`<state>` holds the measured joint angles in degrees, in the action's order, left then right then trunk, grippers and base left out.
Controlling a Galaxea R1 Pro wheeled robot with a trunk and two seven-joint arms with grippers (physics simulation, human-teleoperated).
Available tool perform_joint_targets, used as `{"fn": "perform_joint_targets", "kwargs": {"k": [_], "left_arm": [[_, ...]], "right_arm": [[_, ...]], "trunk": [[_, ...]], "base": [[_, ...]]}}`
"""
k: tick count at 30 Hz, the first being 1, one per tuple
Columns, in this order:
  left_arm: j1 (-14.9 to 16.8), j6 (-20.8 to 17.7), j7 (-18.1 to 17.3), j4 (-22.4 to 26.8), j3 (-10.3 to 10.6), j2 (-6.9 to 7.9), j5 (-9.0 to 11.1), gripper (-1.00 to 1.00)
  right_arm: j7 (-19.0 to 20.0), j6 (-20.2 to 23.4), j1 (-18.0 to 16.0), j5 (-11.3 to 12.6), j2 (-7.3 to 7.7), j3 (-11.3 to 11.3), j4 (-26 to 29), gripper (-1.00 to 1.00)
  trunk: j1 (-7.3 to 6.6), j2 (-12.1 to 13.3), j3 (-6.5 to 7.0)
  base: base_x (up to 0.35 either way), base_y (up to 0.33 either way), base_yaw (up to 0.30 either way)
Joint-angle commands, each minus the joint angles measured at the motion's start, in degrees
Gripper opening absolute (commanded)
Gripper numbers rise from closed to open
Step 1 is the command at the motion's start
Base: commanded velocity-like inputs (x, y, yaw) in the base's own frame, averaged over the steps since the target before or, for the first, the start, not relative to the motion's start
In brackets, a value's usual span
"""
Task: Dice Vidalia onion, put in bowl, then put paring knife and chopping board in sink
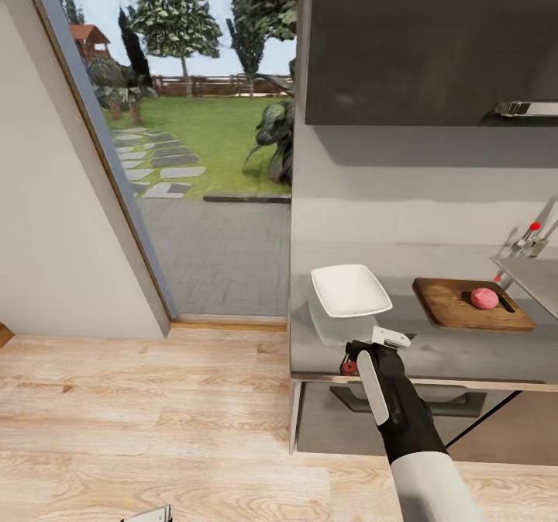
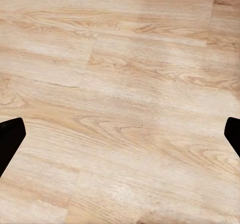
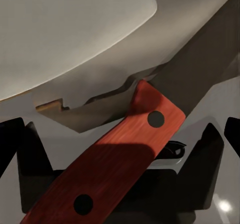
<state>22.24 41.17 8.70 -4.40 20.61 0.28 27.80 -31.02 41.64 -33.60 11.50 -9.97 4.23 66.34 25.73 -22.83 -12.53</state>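
- Head view: right end effector [image 1: 350, 361] sits over the worktop's [image 1: 457, 359] front edge, just in front of the bowl [image 1: 350, 290].
- Right wrist view: paring knife [image 3: 107, 164] handle lies diagonally between the dark fingers [image 3: 30, 169], which are spread wide. Handle is orange-red with two dark rivets. The blade runs off toward the upper right; its tip is hard to make out.
- Head view shows only a small red bit of the knife [image 1: 349, 367] at the end effector.
- Bowl: shallow, white, squarish with rounded corners, on the grey worktop near its left end.
- Chopping board [image 1: 449, 305]: brown wood, rounded corners, right of the bowl and apart from it, well clear of the right end effector.
- Onion [image 1: 485, 298]: pinkish-red rounded lump on the board's right part, with a dark strip just beside it.
- Sink [image 1: 535, 274]: steel edge at the far right, just past the board, chrome tap [image 1: 530, 236] with red-tipped lever behind.
- Left end effector [image 2: 120, 129]: left wrist view shows two dark fingertips [image 2: 10, 139] at opposite frame edges, spread wide, nothing between, light wood floor [image 2: 120, 84] beneath.
- Glazed opening [image 1: 194, 119] left of the worktop shows lawn and trees.
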Motion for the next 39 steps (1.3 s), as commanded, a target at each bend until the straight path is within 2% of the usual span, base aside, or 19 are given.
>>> {"fn": "perform_joint_targets", "kwargs": {"k": [1,2,12,23,30,35,39], "left_arm": [[0.1,0.2,0.3,-0.2,0.5,-0.03,0.1,1.00],[0.1,0.2,0.3,-0.2,0.5,-0.04,0.1,1.00],[0.1,0.2,0.3,-0.2,0.5,-0.08,0.1,1.00],[0.1,0.2,0.3,-0.2,0.5,-0.10,0.1,1.00],[0.1,0.2,0.3,-0.2,0.5,-0.10,0.1,1.00],[0.1,0.2,0.3,-0.2,0.5,-0.10,0.1,1.00],[0.1,0.2,0.3,-0.2,0.5,-0.10,0.1,1.00]], "right_arm": [[-0.5,0.4,0.0,0.2,-0.03,0.1,-1.7,1.00],[-0.5,0.4,0.0,0.2,-0.03,0.1,-1.7,-1.00],[-0.5,0.4,0.0,1.2,-0.03,0.2,-1.7,-1.00],[-0.5,0.4,0.0,1.3,-0.03,0.3,-1.7,-1.00],[-0.5,0.4,0.0,1.4,-0.03,3.2,-1.7,-1.00],[-0.5,0.4,0.0,1.4,-0.03,4.1,-1.7,-1.00],[-0.5,0.4,0.0,1.4,-0.03,7.3,-1.7,-1.00]], "trunk": [[0.05,-0.1,-0.12],[0.05,-0.1,-0.12],[0.05,-0.1,-0.12],[0.05,-0.1,-0.12],[0.05,-0.1,-0.12],[0.05,-0.1,-0.12],[0.05,-0.1,-0.12]], "base": [[0.000,0.000,0.000],[0.000,0.000,0.000],[0.000,0.000,0.000],[0.000,0.000,0.000],[0.000,0.000,0.000],[0.000,0.000,0.000],[0.000,0.000,0.000]]}}
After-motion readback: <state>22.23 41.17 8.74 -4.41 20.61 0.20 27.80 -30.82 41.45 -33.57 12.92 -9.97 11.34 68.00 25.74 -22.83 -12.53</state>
